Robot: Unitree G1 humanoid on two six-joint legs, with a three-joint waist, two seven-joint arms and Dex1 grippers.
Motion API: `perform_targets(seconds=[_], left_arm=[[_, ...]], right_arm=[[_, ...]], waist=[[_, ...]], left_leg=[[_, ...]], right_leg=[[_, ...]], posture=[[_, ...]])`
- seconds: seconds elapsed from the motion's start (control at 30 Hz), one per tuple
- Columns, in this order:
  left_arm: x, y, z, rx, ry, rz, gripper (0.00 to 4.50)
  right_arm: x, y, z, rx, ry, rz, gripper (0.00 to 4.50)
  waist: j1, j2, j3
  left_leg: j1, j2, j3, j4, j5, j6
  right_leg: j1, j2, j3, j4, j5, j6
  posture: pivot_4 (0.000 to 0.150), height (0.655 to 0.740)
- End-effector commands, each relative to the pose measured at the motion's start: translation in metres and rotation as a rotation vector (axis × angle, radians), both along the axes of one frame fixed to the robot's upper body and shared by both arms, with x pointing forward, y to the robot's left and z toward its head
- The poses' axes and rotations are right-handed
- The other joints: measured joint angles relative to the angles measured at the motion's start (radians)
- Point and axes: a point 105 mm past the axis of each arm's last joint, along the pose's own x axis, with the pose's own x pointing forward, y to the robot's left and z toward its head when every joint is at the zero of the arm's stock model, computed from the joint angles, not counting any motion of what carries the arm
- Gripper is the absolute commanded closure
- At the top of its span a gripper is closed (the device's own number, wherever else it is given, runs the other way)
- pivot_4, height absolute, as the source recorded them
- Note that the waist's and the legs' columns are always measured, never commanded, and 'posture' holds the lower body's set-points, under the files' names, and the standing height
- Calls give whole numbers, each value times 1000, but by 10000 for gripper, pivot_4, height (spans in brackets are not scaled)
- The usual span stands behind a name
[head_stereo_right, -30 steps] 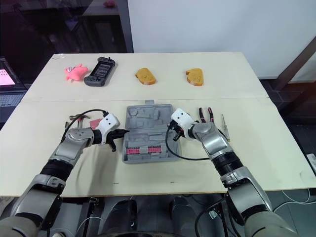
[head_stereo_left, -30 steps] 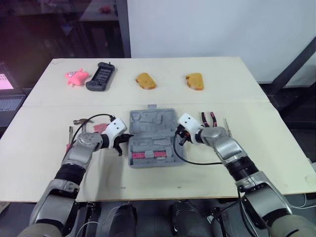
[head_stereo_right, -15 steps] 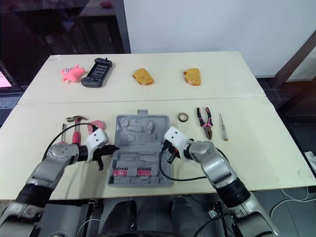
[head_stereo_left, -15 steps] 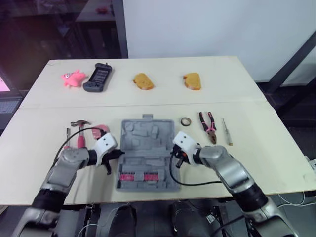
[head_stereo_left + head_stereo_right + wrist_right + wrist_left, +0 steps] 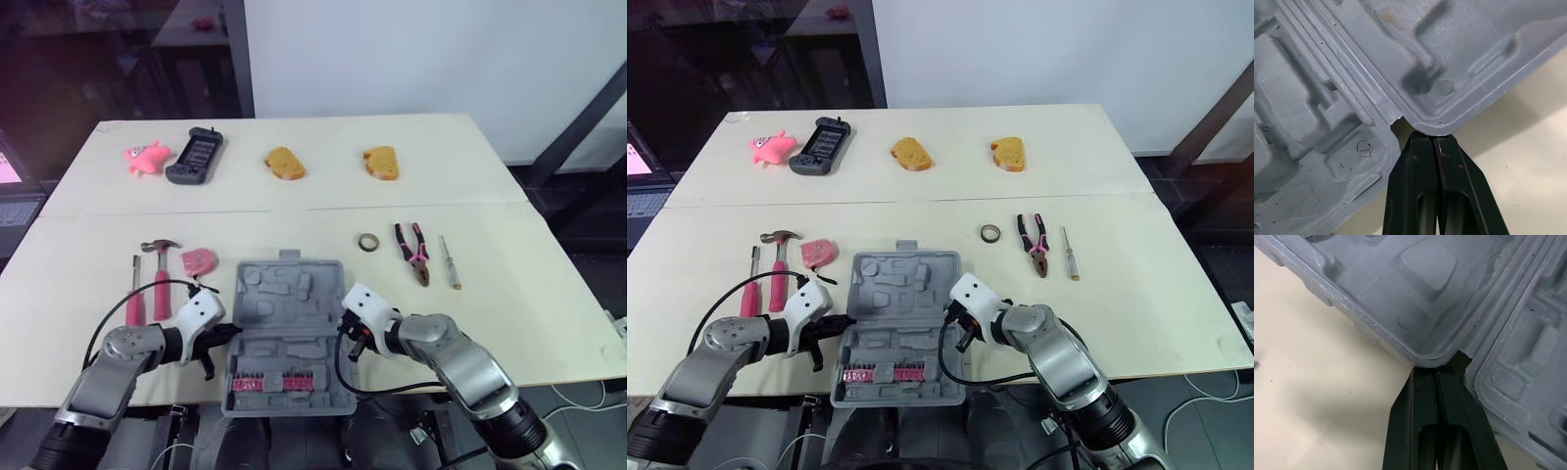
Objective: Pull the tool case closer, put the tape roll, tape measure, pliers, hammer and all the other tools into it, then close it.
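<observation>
The grey tool case lies open near the table's front edge, with a row of pink bits in its near half. My left gripper is shut at the hinge notch on the case's left side. My right gripper is shut at the hinge notch on its right side. A hammer, a pink-handled screwdriver and a pink tape measure lie left of the case. A tape roll, pliers and a slim screwdriver lie to the back right.
Along the far side of the table sit a pink toy, a black handheld device and two bread pieces. The case's near edge reaches the table's front edge.
Both grippers have drawn back toward the front edge, and the open case has slid with them. The hammer, tape measure, tape roll and pliers stayed put.
</observation>
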Motion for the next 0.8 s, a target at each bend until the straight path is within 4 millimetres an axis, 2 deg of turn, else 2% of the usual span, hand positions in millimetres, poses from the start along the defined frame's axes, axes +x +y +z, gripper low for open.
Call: perform_targets(seconds=[0.03,0.17,0.53,0.8], left_arm=[[-23,-7,-17,-12,106,-32,45000],[-28,-3,-19,-4,119,-23,45000],[-22,-4,-19,-11,106,-8,45000],[-24,-3,-23,-8,126,-6,45000]], right_arm=[[-6,10,-1,21,20,37,44343],[-11,8,-4,7,50,33,44343],[-18,3,-8,-17,84,21,44343],[-20,1,-10,-38,97,14,44343]], waist=[[-1,0,-1],[-2,0,-2],[3,0,-3],[10,0,-4]], left_leg=[[0,0,0,0,0,0],[0,0,0,-1,0,0],[0,0,0,0,0,0],[0,0,0,0,0,0]], right_leg=[[0,0,0,0,0,0],[0,0,0,0,0,-1],[0,0,0,-1,-1,-2],[0,0,0,-1,-2,-3]], posture=[[1500,7400],[1500,7400],[1500,7400],[1500,7400]])
